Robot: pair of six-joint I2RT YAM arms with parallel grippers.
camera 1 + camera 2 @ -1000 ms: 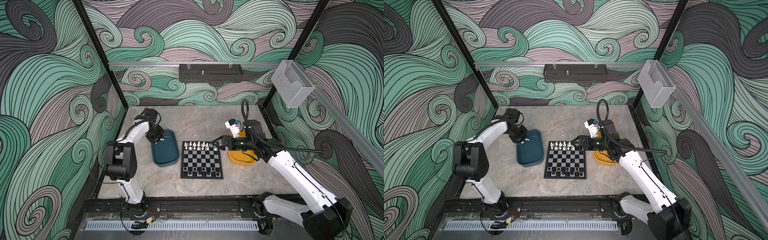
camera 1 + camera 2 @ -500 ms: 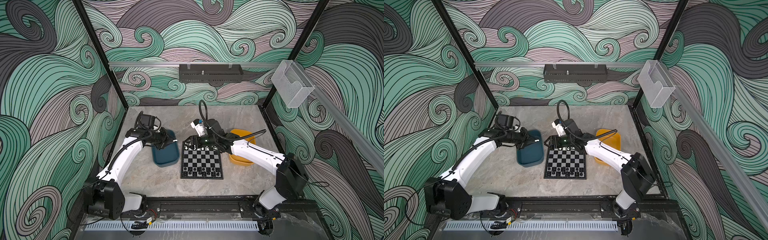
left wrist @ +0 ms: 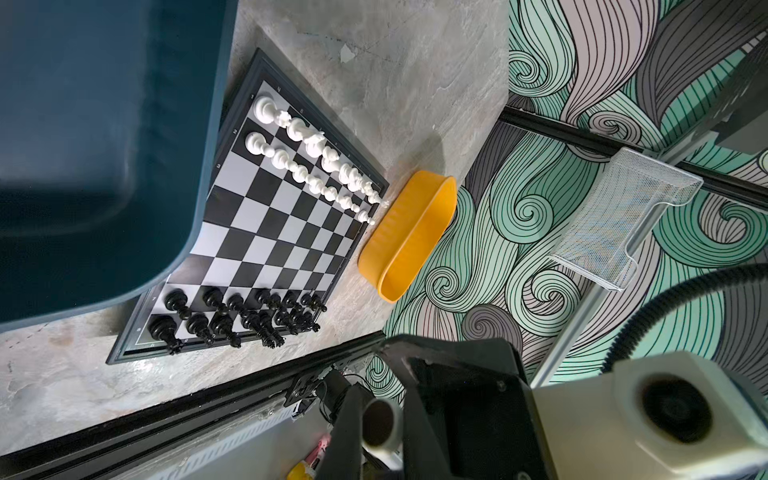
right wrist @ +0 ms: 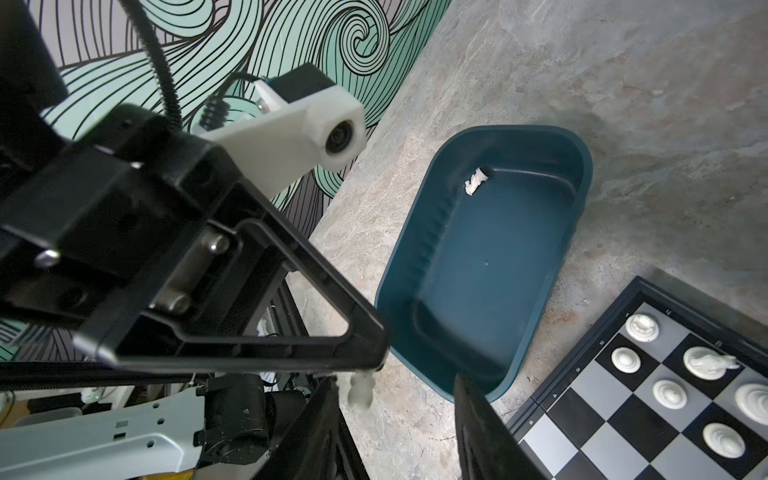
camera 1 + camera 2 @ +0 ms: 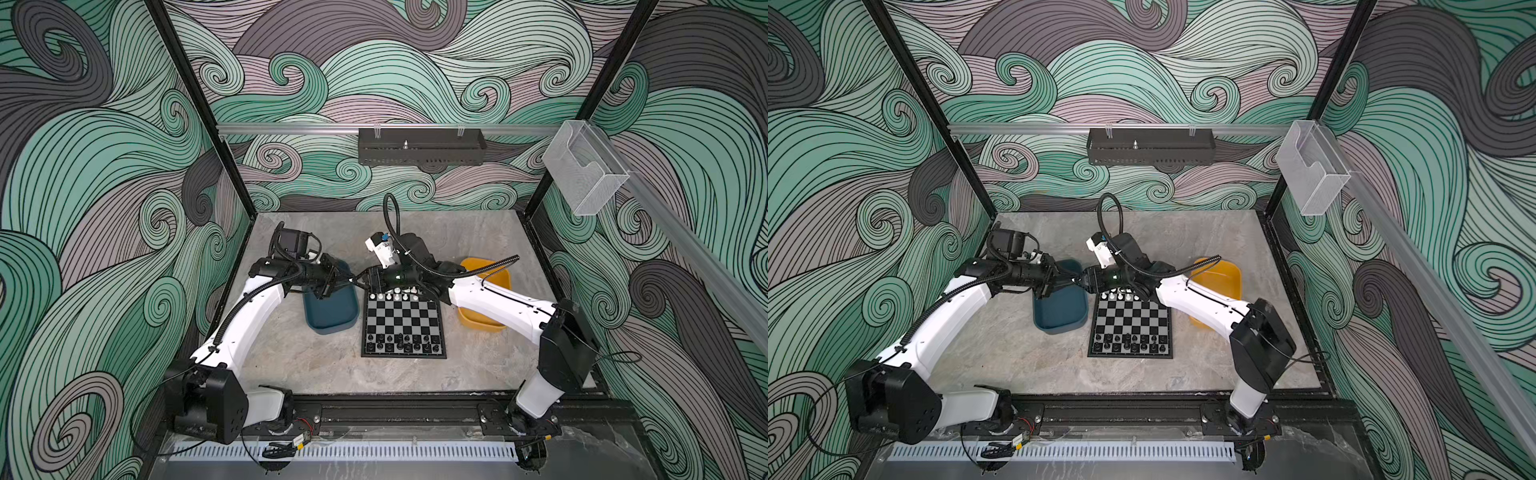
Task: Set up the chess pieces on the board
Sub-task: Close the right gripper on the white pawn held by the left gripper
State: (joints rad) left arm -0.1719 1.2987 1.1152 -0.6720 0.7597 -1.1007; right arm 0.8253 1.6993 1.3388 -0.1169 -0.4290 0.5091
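Observation:
The board (image 5: pixel 402 320) (image 5: pixel 1131 324) lies mid-table, with white chess pieces (image 5: pixel 395 294) in its far rows and black ones (image 5: pixel 401 341) in its near rows. Above the board's far-left corner my two grippers meet tip to tip. My left gripper (image 5: pixel 347 281) (image 3: pixel 380 436) is shut on a white piece (image 3: pixel 380 424) (image 4: pixel 360 390). My right gripper (image 5: pixel 362 282) (image 4: pixel 395 424) faces it, jaws open on either side of that piece, with a clear gap on one side. Another white piece (image 4: pixel 475 181) lies in the teal tray (image 4: pixel 478 266).
The teal tray (image 5: pixel 332 316) sits just left of the board, under the left gripper. A yellow tray (image 5: pixel 482 324) (image 3: pixel 409 232) stands right of the board, partly under the right arm. A black rail runs along the table's front edge.
My right arm has swung from the yellow tray across the board's far edge to meet the left gripper, and its jaws have narrowed. My left gripper has moved from the teal tray toward the board.

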